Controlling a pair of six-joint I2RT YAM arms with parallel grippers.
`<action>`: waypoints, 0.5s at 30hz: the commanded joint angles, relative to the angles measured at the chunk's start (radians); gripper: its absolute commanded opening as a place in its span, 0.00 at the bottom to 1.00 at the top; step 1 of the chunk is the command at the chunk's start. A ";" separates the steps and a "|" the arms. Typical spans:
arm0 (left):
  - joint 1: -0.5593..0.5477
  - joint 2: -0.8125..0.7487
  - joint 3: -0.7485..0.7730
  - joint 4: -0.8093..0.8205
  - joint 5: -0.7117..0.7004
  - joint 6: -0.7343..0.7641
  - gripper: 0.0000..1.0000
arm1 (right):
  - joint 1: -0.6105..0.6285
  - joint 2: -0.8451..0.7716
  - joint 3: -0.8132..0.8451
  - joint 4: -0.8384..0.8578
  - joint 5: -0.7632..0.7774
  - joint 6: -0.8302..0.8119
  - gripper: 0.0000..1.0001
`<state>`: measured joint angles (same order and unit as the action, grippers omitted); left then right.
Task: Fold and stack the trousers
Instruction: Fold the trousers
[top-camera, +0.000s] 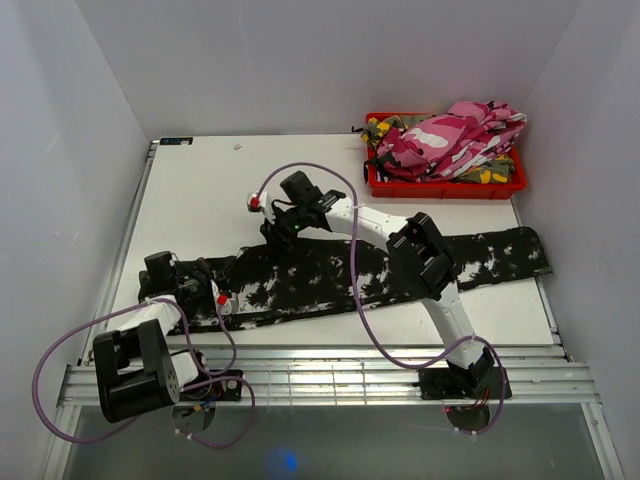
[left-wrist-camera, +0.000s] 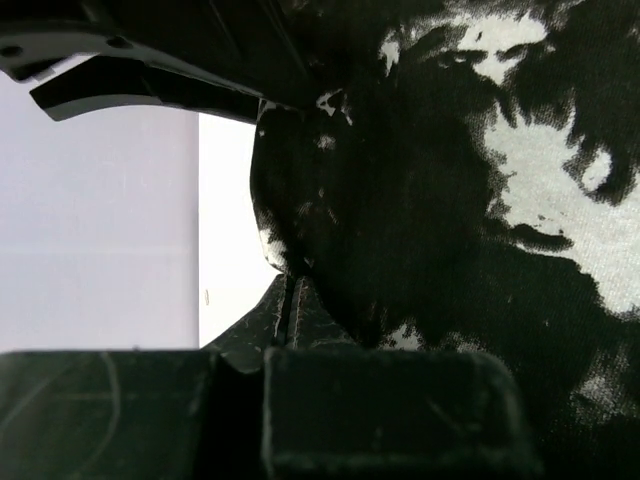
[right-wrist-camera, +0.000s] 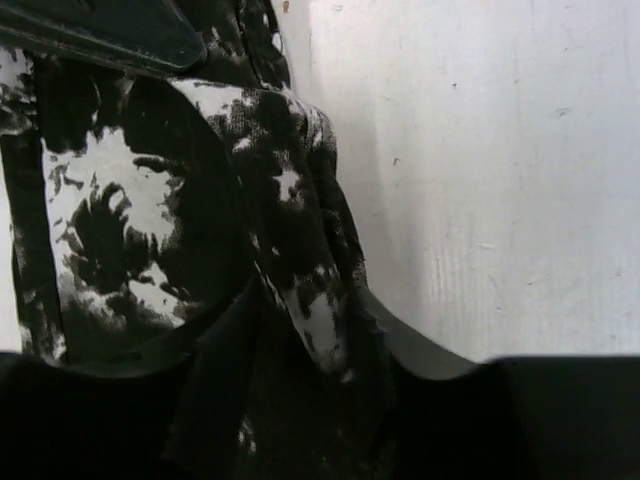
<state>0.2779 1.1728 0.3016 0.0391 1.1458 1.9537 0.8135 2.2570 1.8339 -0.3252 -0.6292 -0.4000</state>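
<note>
- The table (top-camera: 200, 190) is the biggest thing here. It needs a free bit of top to fold on.
- The black trousers (top-camera: 330, 280) with white blotches lie long and flat across the table, from the left side to the right side.
- The red bin (top-camera: 445, 190) sits at the far right corner. The pink trousers (top-camera: 450, 135) and the green-yellow trousers (top-camera: 386, 127) are piled in it.
- The left tool (left-wrist-camera: 280, 190) is closed and pinches the far edge of the black trousers, some way in from the left end.
- The right tool (right-wrist-camera: 290, 200) is at the far edge of the black trousers, a bit to the right of the left tool. A fold of cloth sits between its jaws. I cannot tell if it really grips.
- I think the step now is to take the far edge with the right tool as the left tool lets go.
- To do it well, the right tool should bite firmly first.
- Then the left tool should let go, and the right tool should keep hold of the cloth.
- Lay the cloth down softly so the edges line up and no bumps stay.
</note>
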 joint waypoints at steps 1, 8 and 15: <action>-0.003 0.001 0.031 0.002 0.098 0.289 0.00 | 0.012 -0.011 -0.025 0.018 0.019 -0.082 0.42; 0.047 0.019 0.207 0.105 -0.034 -0.188 0.56 | 0.016 -0.178 -0.235 0.175 0.097 -0.126 0.08; 0.122 0.091 0.542 -0.124 -0.107 -0.666 0.57 | 0.056 -0.326 -0.467 0.383 0.250 -0.154 0.08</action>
<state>0.3851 1.2388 0.7273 0.0429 1.0615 1.5543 0.8497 2.0190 1.4387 -0.0860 -0.4805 -0.5144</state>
